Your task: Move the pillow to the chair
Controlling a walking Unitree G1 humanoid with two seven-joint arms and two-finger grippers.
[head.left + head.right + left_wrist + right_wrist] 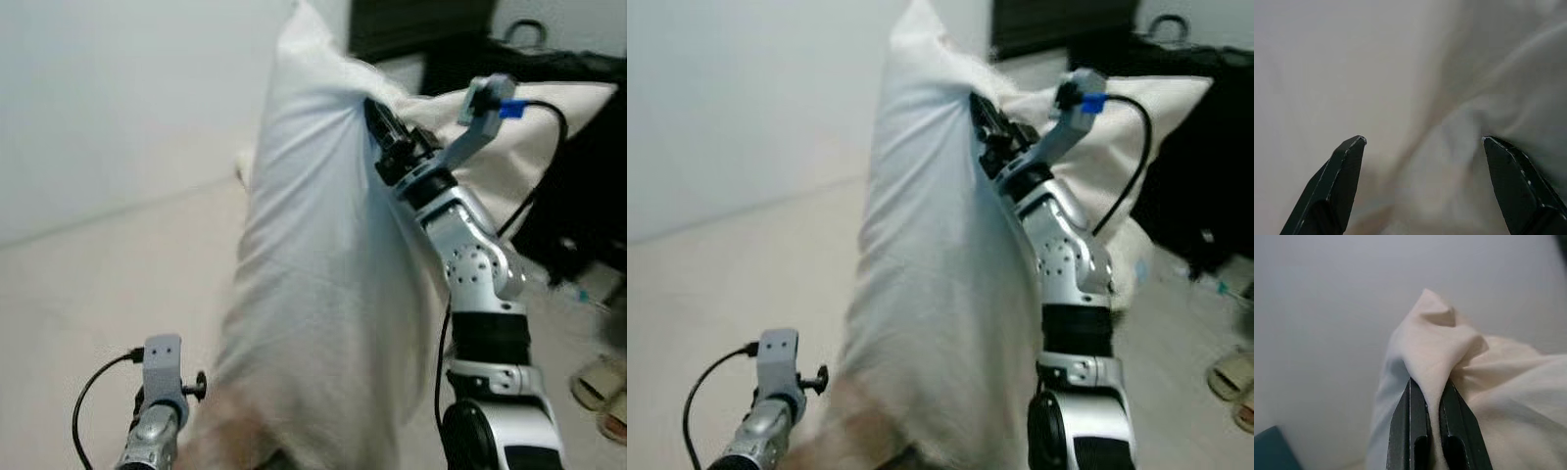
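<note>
1. Two grippers were seen at one white pillow (313, 294), which was held upright in the air before the robot, its top corner raised toward the pale wall (118, 98).
2. The right gripper (1432, 389) was closed tight on a fold of the pillow's cloth near its upper edge; the cloth was pinched between the two black fingers (1410, 421) and bunched above them.
3. The right arm (470, 264) was raised beside the pillow, on its right side, with a black cable (544, 157) looped from a blue plug (509, 110) at the wrist.
4. The left gripper (1422, 142) was spread wide, its fingers well apart, and nothing was gripped between them; creased pillow cloth lay just beyond the tips, but whether it was touched could not be told.
5. The left arm (157, 411) was seen low on the left, beside the pillow's lower part.
6. The far part of the same pillow was seen behind the right arm, in front of dark furniture (588, 176).
7. Slippers (602, 387) lay on the floor (88, 304) at the far right.
8. No container was made out, and no brand, label or writing could be read; the head views were blurred.
</note>
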